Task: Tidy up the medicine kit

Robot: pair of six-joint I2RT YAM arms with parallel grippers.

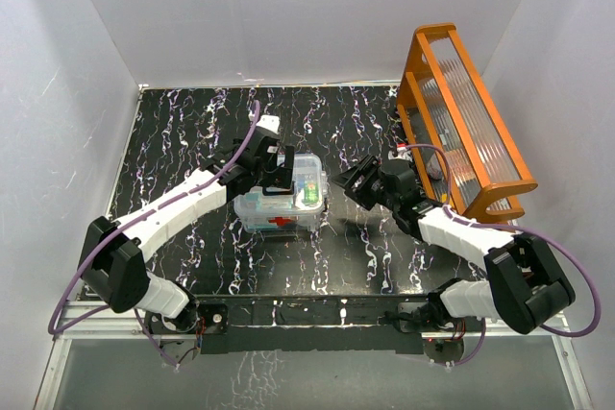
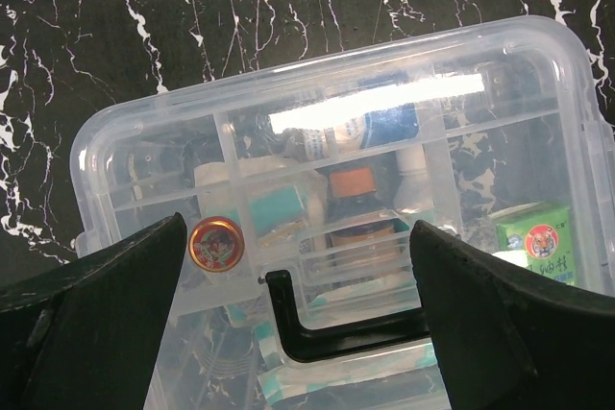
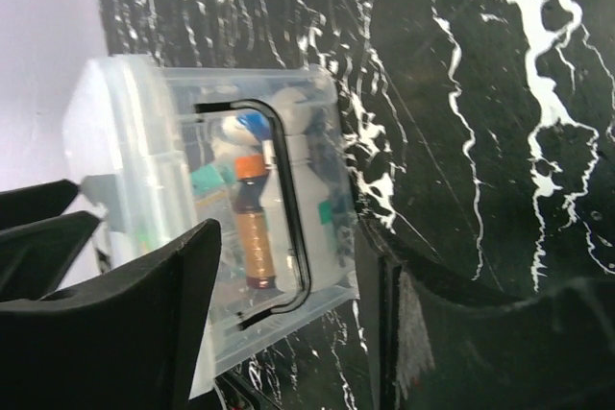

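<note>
The lidded kit (image 1: pixel 264 210) sits mid-table (image 1: pixel 192 141), the left gripper (image 1: pixel 274 178) wide open over its handle (image 2: pixel 281 319) and the right gripper (image 1: pixel 348 182) part-open, empty, just beside it, so an off-centre pinch could drag it.

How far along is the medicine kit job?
Done: supplies sit inside the medicine kit, lid on top. In hand: nothing gripped; left gripper open over the black handle, right gripper open beside it. Left: whether the lid is latched can't be told.
</note>
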